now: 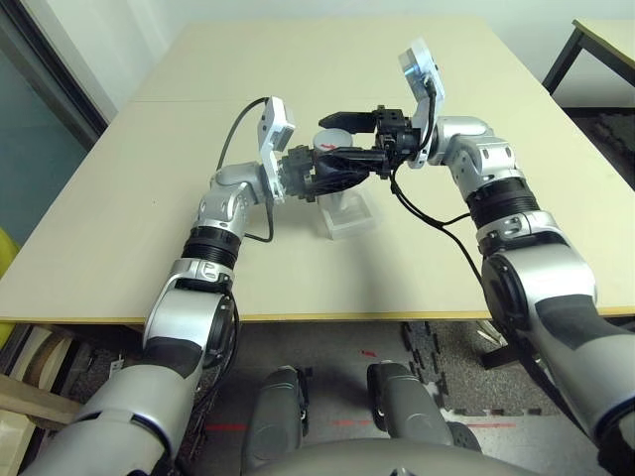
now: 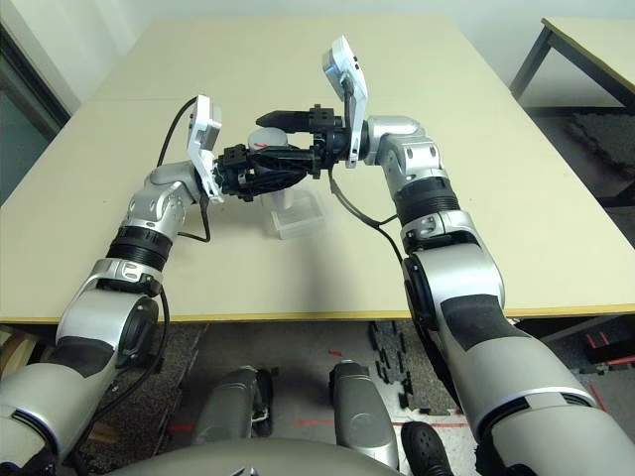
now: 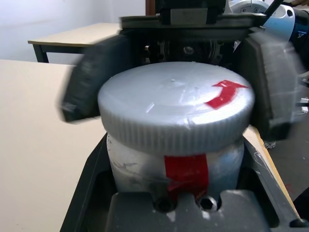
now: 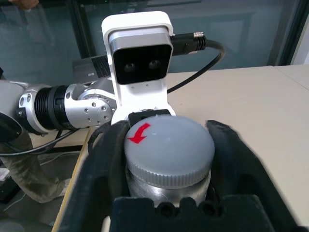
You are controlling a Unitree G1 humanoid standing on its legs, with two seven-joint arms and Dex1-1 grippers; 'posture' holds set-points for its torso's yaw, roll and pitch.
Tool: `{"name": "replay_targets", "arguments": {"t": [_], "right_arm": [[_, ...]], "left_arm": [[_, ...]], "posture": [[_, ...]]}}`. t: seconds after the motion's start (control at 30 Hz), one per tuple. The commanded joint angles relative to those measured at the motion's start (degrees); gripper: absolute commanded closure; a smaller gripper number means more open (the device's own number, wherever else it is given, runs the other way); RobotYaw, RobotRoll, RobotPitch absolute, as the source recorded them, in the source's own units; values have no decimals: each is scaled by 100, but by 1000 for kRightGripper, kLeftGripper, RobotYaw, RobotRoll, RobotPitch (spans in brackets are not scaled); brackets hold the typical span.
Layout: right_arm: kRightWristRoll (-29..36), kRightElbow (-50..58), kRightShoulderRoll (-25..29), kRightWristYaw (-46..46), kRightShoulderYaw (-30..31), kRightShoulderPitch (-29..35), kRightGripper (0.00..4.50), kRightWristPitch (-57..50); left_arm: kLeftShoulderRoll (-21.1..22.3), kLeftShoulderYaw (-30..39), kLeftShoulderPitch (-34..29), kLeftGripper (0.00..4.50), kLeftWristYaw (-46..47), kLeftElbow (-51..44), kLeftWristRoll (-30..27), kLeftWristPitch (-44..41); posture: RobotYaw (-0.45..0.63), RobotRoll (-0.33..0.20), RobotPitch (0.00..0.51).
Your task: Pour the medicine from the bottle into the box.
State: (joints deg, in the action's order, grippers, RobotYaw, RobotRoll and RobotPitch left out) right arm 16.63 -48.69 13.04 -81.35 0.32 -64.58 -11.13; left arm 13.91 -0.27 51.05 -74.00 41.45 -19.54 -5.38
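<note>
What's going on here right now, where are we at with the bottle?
Both arms meet above the table. The left gripper holds the bottle by its body, lifted over the clear box. The right gripper has its fingers around the grey cap, which is still on the bottle. So this is the uncapping stage; nothing has been poured yet, and the box looks empty from the head views.

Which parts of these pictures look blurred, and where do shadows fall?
Left wrist view: the black fingers flanking the round grey cap are smeared; its red arrow stays crisp. Left eye view: soft shadow on the beige table beside the clear plastic box.
</note>
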Motion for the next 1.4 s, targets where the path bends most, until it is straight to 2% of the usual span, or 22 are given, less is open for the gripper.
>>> {"name": "replay_targets", "arguments": {"t": [0.03, 0.23, 0.43, 0.53, 0.93, 1.4], "right_arm": [[-78, -50, 23, -34, 64, -53, 1919, 108], [105, -37, -7, 15, -89, -64, 1919, -77], [1694, -166, -200, 875, -1637, -596, 1920, -1652], [1934, -109, -189, 1196, -1952, -638, 1920, -1867], [1351, -40, 220, 1726, -1687, -145, 1920, -1257], [-4, -205, 1346, 4259, -1576, 1291, 1920, -391]], "left_arm": [[4, -43, 16, 1769, -14, 17, 65, -18], [2, -59, -10, 1769, -30, 8, 77, -27], [-7, -58, -80, 1769, -8, -20, 80, -25], [-2, -50, -127, 1769, 19, -58, 65, -27], [59, 78, -142, 1769, 131, -43, 22, 37], [171, 252, -17, 1769, 320, 242, 76, 276]], "posture": [[-239, 0, 84], [-238, 0, 78], [-229, 0, 64], [-227, 0, 59], [-227, 0, 47], [-246, 0, 59]]}}
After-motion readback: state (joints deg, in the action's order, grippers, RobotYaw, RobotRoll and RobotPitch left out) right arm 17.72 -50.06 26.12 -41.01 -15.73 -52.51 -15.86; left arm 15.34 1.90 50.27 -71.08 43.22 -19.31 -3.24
